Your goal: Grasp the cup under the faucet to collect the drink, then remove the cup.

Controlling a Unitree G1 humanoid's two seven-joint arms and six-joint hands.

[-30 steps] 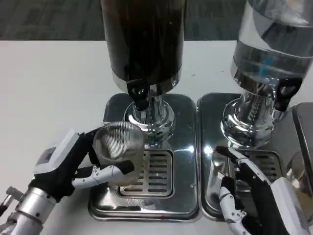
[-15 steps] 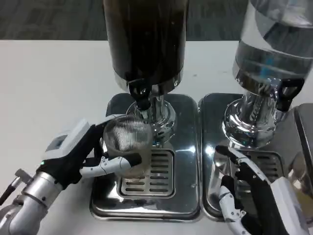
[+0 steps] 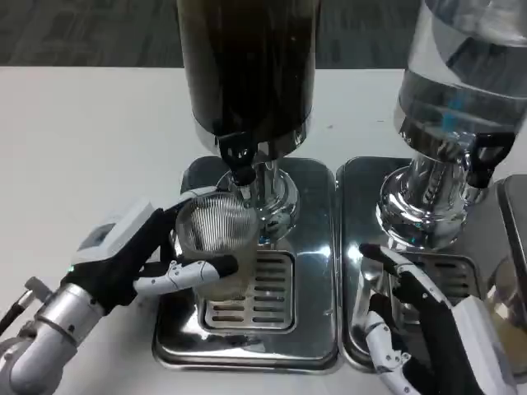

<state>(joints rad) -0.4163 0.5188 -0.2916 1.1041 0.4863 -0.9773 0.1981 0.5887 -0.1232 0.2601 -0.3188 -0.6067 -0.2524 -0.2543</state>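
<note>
Left hand (image 3: 136,259) is open around the side wall of the ribbed clear plastic cup (image 3: 216,243), which stands on the slotted grille of the left steel drip tray (image 3: 317,271), just below the black faucet (image 3: 239,163) of the dark-filled drink dispenser (image 3: 247,66). The cup is probably light, thin-walled and easily crushed; ribs aid grip, and mid-wall is the best hold. Right hand (image 3: 420,329) rests open, fingers spread, over the right steel drip tray (image 3: 354,189), near the clear-liquid dispenser (image 3: 461,74). No legible writing.
</note>
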